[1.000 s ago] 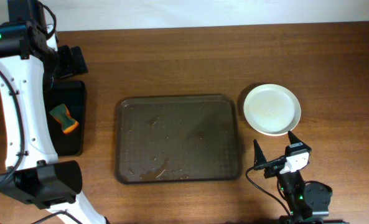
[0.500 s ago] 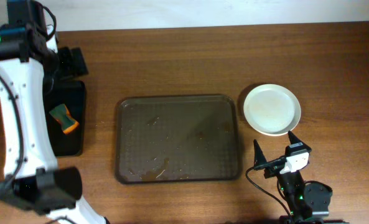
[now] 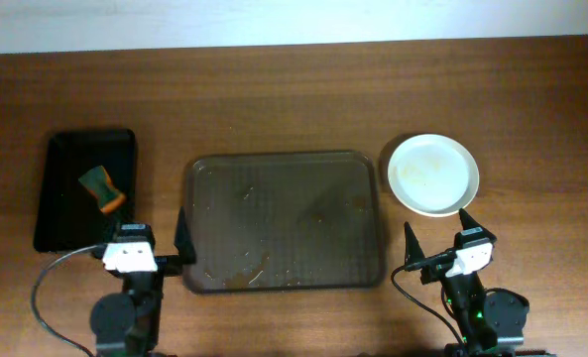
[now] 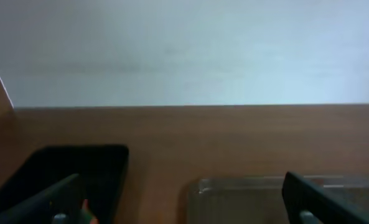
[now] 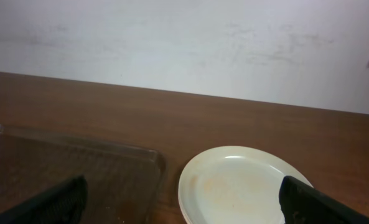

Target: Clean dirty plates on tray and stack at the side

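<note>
The dark brown tray (image 3: pixel 284 164) lies in the middle of the table with no plates on it, only wet smears. It also shows in the left wrist view (image 4: pixel 265 184) and the right wrist view (image 5: pixel 109 150). The plates (image 3: pixel 433 175) sit as one cream-white round to the right of the tray. The top plate (image 5: pixel 246 183) has a faint orange tint, and I cannot make out a green one. My left gripper (image 3: pixel 143 240) is open and empty at the tray's front left corner (image 4: pixel 184 210). My right gripper (image 3: pixel 439 230) is open and empty just in front of the plates (image 5: pixel 184 208).
A smaller black tray (image 3: pixel 60 213) at the left holds a green and orange sponge (image 3: pixel 102 188). The black tray also shows in the left wrist view (image 4: pixel 78 163). The table's far edge meets a pale wall.
The left arm, stretched along the left side over the black tray before, has folded back. Its gripper is now moving well above the table at the front left. The right arm, plates and sponge have not moved.
</note>
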